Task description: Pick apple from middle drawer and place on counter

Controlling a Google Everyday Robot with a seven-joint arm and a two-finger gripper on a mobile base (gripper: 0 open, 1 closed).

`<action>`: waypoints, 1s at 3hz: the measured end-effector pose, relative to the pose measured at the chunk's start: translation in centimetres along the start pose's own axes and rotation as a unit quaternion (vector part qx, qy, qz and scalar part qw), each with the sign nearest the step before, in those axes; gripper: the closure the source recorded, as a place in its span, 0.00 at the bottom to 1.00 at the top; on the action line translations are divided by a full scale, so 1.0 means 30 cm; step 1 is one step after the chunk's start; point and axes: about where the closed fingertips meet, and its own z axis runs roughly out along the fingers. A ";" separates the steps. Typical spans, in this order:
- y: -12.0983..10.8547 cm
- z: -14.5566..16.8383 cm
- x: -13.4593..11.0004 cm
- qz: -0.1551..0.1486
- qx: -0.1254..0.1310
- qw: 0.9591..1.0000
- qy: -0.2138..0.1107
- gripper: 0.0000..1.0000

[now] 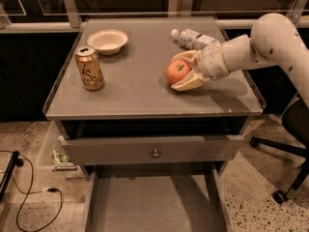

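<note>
The counter [135, 88] fills the middle of the view, and below it the middle drawer [149, 202] stands pulled out, its floor bare. The white arm [263, 40] reaches in from the right over the counter's right half. Its gripper [175, 74] is opening around the apple [176, 70], one pale finger [187, 57] curving over the top and the other under it, low against the counter. A can [90, 68] stands at the left, a bowl [107, 40] behind it, and a bottle [193, 36] lies behind the gripper.
</note>
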 end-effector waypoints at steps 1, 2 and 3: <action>0.000 0.000 0.000 0.000 0.000 1.000 0.000 0.39; 0.000 0.000 0.000 0.000 0.000 1.000 0.000 0.16; 0.000 0.001 0.000 0.000 0.000 1.000 0.000 0.00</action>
